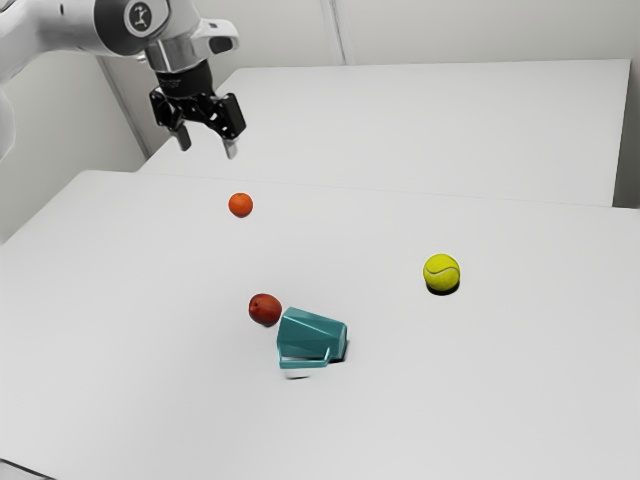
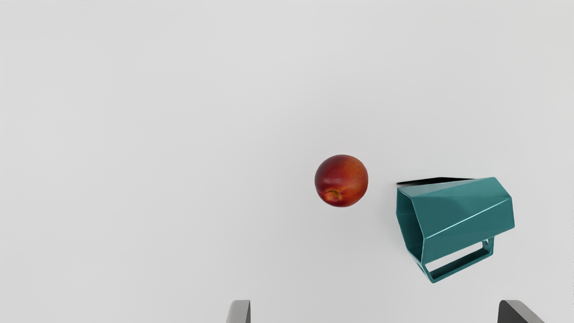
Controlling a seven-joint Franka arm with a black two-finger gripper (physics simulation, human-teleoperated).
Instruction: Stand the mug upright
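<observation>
Going from the exterior view's left to its right, we first meet one arm (image 1: 65, 25), and on its casing, above the jaws, one round dark emblem (image 1: 141, 16) with a pale little figure drawn in a ring. The single pair of jaws hangs clear above the tabletop (image 1: 130, 330), spread wide with nothing gripped between them.

Next we count one orange (image 1: 240, 205), lying in the exterior view below the jaws and slightly to that view's right. One red fruit (image 1: 265, 309) (a nectarine, we would say, from its blush) comes after it, lower down from the jaws; in the wrist view it sits ahead of them, between the lines of the two sides.

Just beside the fruit, a small gap apart, we see the one teal mug (image 1: 315, 332) lying on its side on the tabletop, not upright. It too is ahead of the jaws, over toward one side of their spread and reaching past that side's line. Its open mouth faces the fruit, and its handle (image 2: 464, 265) is on the side nearer the jaws.

Last, we find one yellow-green tennis ball (image 1: 441, 272), well off to the exterior view's right of the jaws, with a curved seam showing.
</observation>
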